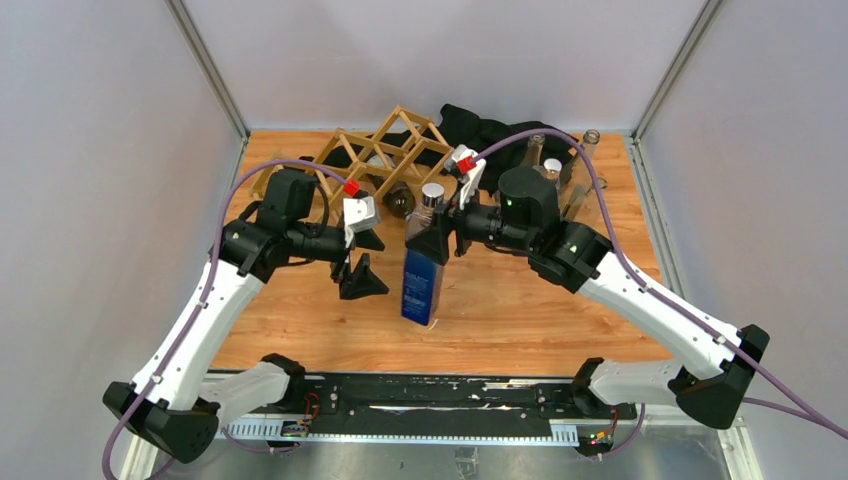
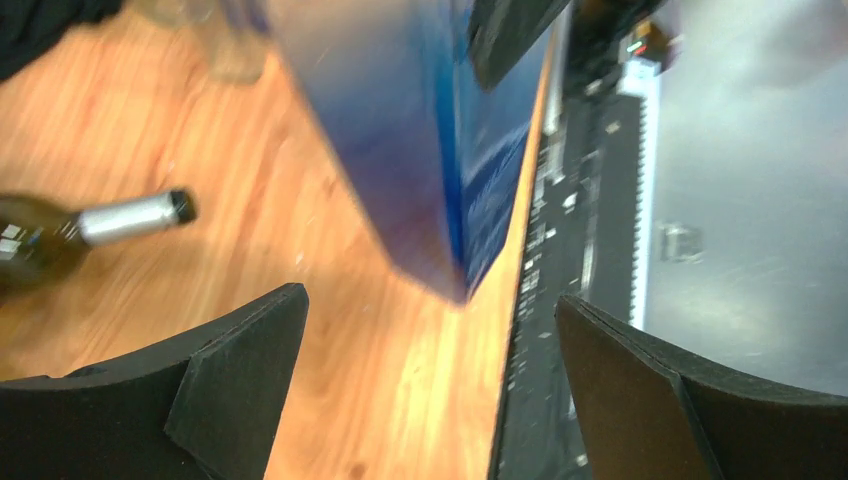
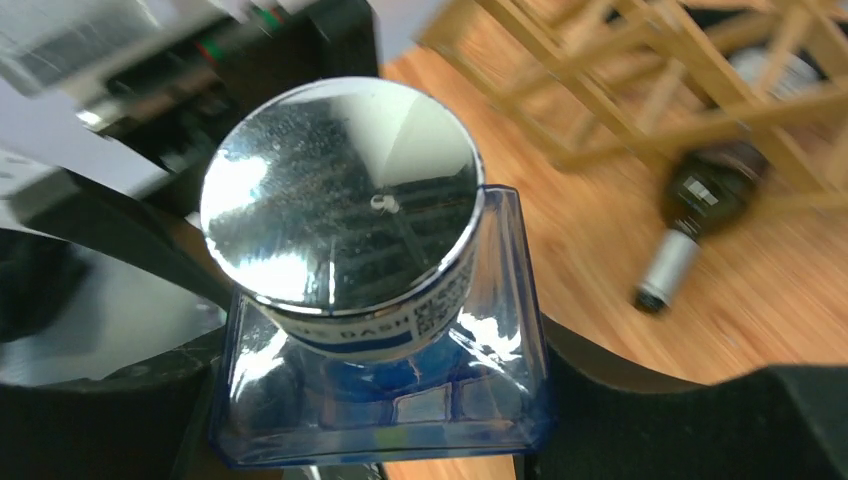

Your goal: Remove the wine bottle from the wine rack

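While the right gripper clamps the shoulders of a tall blue bottle, square-sided glass with a broad mirror-silver cap, that bottle is held upright above the orange-brown wooden table. It is well in front of the wine rack, a light natural-wood lattice of thin slats in diamond cells near the back edge. The right wrist view shows the black fingers pressed against both sides of the glass just below the cap. The left gripper hangs just beside the blue bottle on its left, jaws spread wide and holding nothing; in its own view the blue glass sits beyond the fingers, untouched. If this is the bottle meant, most of the task looks done: it is clear of the rack and is still in the air, so setting it down, letting go and backing away would be left. A dark bottle of green glass with a silver foil neck lies on its side at the foot of the rack, neck poking forward from under the slats. If that one also counts, it has yet to be drawn out.
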Available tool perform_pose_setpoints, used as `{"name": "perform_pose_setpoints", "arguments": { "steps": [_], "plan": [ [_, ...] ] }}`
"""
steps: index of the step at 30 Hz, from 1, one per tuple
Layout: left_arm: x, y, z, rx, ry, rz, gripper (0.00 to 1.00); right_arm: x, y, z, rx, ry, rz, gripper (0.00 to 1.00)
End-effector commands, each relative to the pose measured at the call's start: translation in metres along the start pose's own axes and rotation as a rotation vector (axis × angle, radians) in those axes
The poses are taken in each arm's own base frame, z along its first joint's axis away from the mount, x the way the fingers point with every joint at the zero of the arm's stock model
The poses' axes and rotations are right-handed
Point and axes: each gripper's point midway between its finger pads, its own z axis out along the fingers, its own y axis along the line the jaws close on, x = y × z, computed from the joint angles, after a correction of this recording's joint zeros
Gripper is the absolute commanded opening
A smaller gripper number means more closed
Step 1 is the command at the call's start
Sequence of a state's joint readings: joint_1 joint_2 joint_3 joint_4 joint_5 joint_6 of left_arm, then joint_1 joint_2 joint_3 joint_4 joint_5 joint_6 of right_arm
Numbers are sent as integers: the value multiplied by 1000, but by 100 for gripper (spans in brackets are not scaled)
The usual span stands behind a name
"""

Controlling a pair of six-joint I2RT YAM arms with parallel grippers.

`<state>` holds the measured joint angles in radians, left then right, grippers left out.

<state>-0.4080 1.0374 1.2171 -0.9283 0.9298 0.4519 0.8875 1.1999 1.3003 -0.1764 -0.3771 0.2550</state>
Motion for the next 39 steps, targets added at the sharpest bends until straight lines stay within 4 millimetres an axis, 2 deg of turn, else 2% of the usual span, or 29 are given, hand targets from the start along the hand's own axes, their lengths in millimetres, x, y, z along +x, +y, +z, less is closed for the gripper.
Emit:
{"name": "perform_pose_setpoints", "arguments": {
  "steps": [1,4,6,12,16,24,33,39],
  "plan": [
    [41,42,-10,-176,207,24,99,-22,-35,-37,247,-91,-135,0],
    [52,61,-19,-237,250,30,97,-10,-64,-43,374,-71,-171,0],
    [59,72,-25,-279,277,30,96,-4,-90,-48,497,-61,-182,0],
    [75,93,-42,-349,334,64,96,-8,-149,-57,730,-111,-149,0],
    [79,102,-49,-377,332,23,96,-11,-174,-53,813,-146,-138,0],
    [78,103,-53,-382,322,45,97,-18,-204,-30,857,-211,-112,0],
    [67,108,-53,-381,300,47,98,4,-234,-20,892,-198,-87,0],
    [74,100,-46,-338,283,30,100,14,-246,-24,883,-186,-71,0]
  ]
}}
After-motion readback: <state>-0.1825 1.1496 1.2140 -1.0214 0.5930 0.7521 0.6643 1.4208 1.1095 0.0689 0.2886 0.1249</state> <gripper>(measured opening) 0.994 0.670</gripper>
